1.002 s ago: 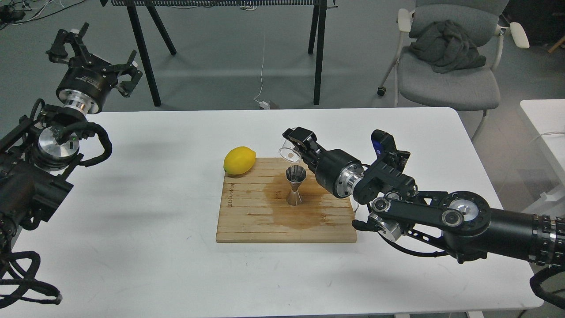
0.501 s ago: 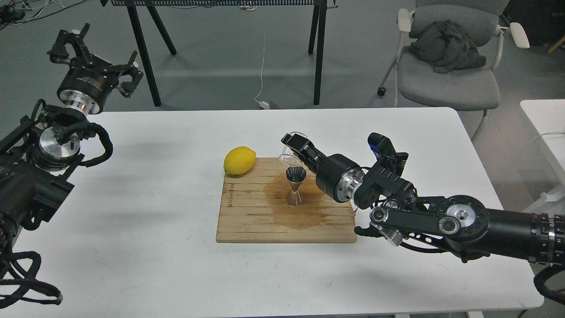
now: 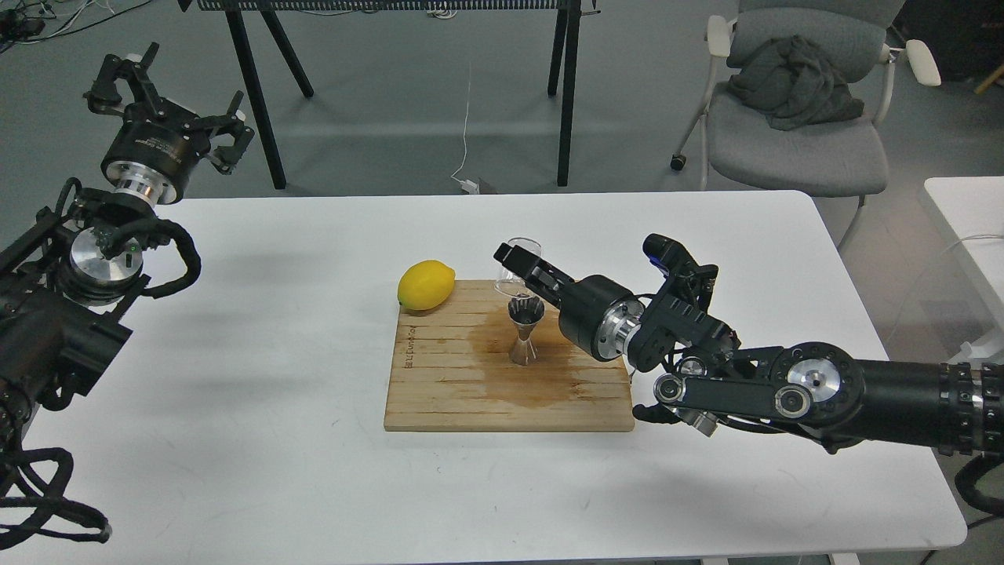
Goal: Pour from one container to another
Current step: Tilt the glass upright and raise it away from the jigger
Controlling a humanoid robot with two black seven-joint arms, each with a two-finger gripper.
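Our right end effector [image 3: 519, 264] pinches the clear cup [image 3: 520, 256], tipped mouth down just behind and above the steel jigger [image 3: 525, 329]. The jigger stands upright mid-way on the wooden cutting board [image 3: 439, 392], in a wet stain. A lemon [image 3: 426, 286] rests at the board's far left corner. Our left end effector [image 3: 161, 98] hangs with fingers spread, well apart, off the white surface [image 3: 274, 471].

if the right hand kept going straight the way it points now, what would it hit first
Likely nothing on the table: the right hand, holding the clear cup, points up-left past the lemon, over bare table. Depth is uncertain.
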